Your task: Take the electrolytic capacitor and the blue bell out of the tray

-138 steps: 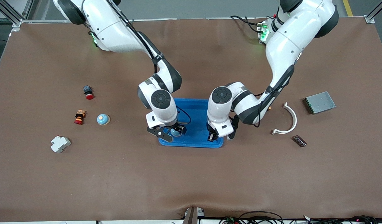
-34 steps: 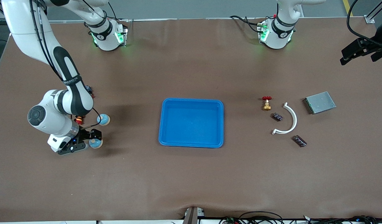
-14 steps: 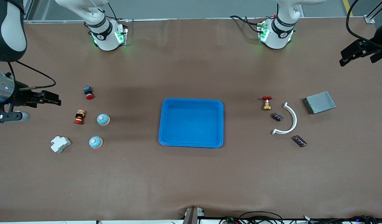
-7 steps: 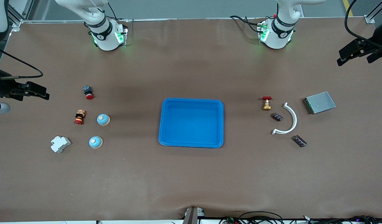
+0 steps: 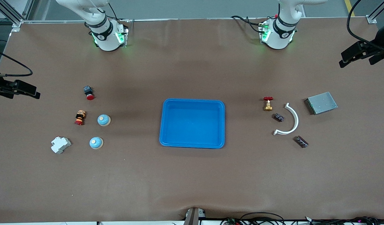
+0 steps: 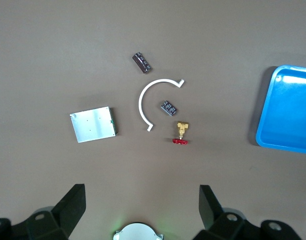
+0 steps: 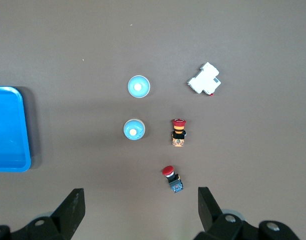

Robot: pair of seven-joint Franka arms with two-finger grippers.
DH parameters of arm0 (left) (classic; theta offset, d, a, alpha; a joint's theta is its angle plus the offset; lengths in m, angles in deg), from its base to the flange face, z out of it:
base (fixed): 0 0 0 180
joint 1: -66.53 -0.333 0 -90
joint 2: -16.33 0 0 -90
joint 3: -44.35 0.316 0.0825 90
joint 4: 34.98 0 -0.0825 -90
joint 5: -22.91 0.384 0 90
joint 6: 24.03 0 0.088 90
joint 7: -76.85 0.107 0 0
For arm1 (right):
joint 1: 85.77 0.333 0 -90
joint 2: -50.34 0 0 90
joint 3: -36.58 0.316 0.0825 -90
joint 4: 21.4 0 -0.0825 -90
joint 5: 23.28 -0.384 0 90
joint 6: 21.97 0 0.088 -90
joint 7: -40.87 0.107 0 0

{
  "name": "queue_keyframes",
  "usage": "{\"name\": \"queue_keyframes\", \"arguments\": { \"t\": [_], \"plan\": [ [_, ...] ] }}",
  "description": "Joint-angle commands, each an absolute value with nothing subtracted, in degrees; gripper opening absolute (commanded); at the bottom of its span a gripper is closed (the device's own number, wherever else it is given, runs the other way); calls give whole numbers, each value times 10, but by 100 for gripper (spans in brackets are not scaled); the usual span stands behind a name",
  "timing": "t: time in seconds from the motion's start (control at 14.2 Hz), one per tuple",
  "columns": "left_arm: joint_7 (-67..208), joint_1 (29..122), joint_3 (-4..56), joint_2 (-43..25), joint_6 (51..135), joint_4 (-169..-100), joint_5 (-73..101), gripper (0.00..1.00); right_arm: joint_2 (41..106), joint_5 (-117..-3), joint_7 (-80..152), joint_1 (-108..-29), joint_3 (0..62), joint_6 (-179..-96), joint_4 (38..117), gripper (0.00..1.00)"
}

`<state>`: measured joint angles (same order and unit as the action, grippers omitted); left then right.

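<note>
Two blue bells with cream buttons stand on the table toward the right arm's end: one (image 5: 103,120) (image 7: 134,130), the other (image 5: 96,142) (image 7: 139,86) nearer the front camera. Two small dark capacitors (image 5: 278,117) (image 5: 301,141) lie toward the left arm's end; both show in the left wrist view (image 6: 168,107) (image 6: 142,62). The blue tray (image 5: 192,123) in the middle is empty. My right gripper (image 5: 18,89) (image 7: 140,192) is open and empty, high over the table's edge at its own end. My left gripper (image 5: 356,54) (image 6: 141,192) is open and empty, high over its end.
Beside the bells are a white breaker (image 5: 60,144) and two red-capped push buttons (image 5: 88,92) (image 5: 80,117). Beside the capacitors are a red-handled brass valve (image 5: 267,103), a white curved strip (image 5: 288,120) and a grey metal box (image 5: 321,102).
Both arms left the tray. The right gripper let go of a bell beside the breaker, then drew back toward the table's edge. The left gripper has opened and moved up and back toward its own end.
</note>
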<state>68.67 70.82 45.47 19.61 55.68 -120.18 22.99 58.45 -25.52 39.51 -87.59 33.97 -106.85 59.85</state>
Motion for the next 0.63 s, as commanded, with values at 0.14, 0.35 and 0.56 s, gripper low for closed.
{"name": "queue_keyframes", "arguments": {
  "t": [0.14, 0.35, 0.56],
  "plan": [
    [687, 704, 456, 210, 552, -1206, 220, 100, 561, -257, 408, -876, 318, -1056, 600, 100],
    [685, 693, 455, 220, 552, -1224, 221, 100, 560, -257, 409, -876, 317, -1056, 601, 100],
    [686, 695, 452, 204, 557, -1229, 225, 100, 560, -258, 409, -877, 316, -1056, 601, 100]
  ]
}}
